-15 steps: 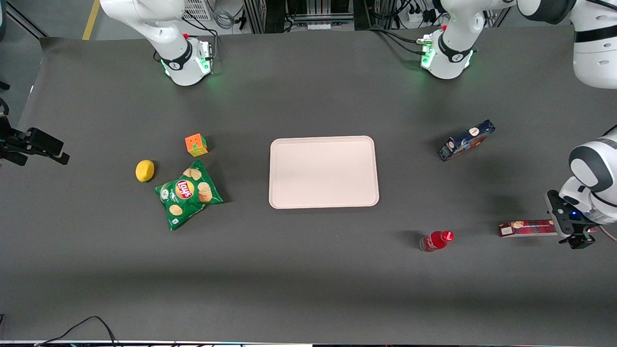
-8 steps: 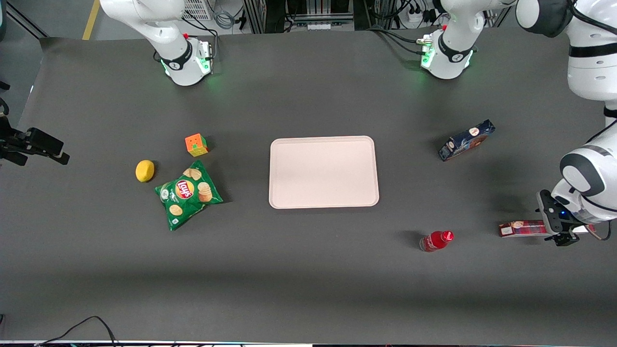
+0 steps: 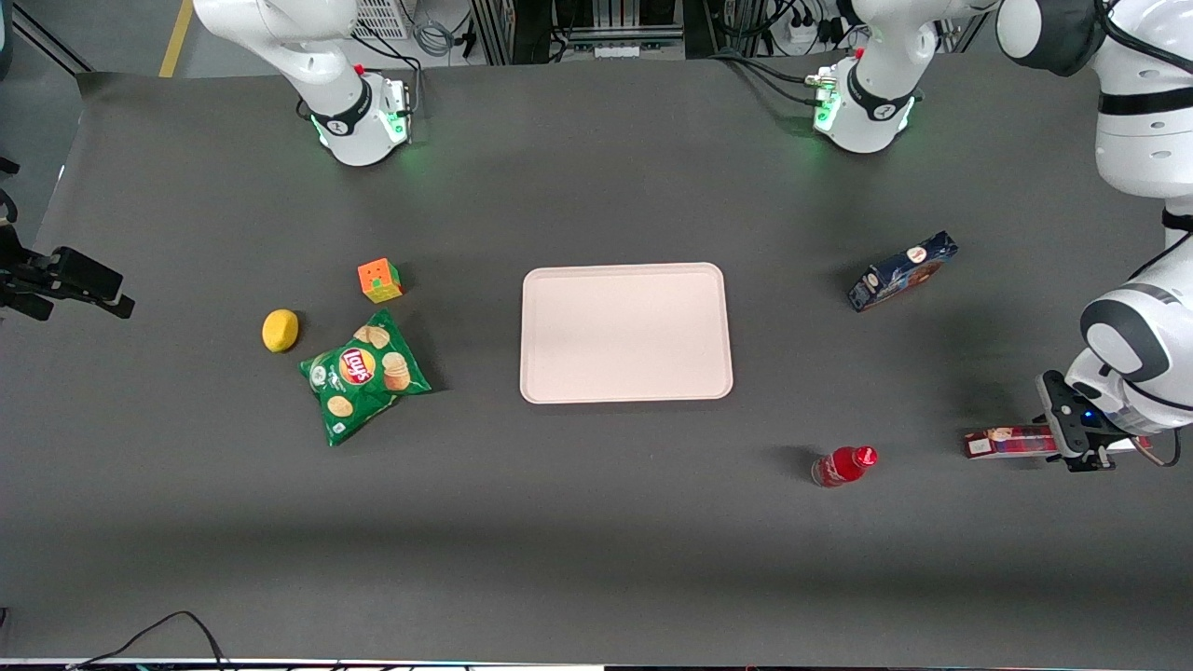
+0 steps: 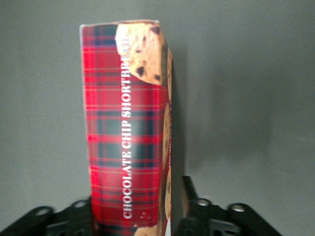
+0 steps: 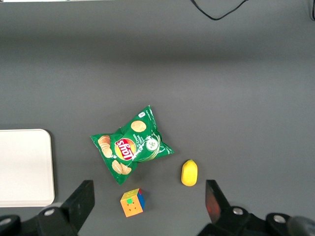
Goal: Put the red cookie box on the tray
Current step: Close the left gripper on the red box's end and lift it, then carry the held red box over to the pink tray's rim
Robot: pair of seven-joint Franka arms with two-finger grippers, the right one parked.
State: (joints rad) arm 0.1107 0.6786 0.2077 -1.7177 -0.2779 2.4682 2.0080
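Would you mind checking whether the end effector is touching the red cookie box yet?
Cannot tell. In the left wrist view the end effector straddles the red cookie box, but neither contact nor gap shows plainly.

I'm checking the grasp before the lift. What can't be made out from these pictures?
- Front view: the red cookie box has its middle part covered by the gripper.
- Left wrist view: the red cookie box fills the gap; finger contact is cut off by the edge.
- The tray: nothing hidden.
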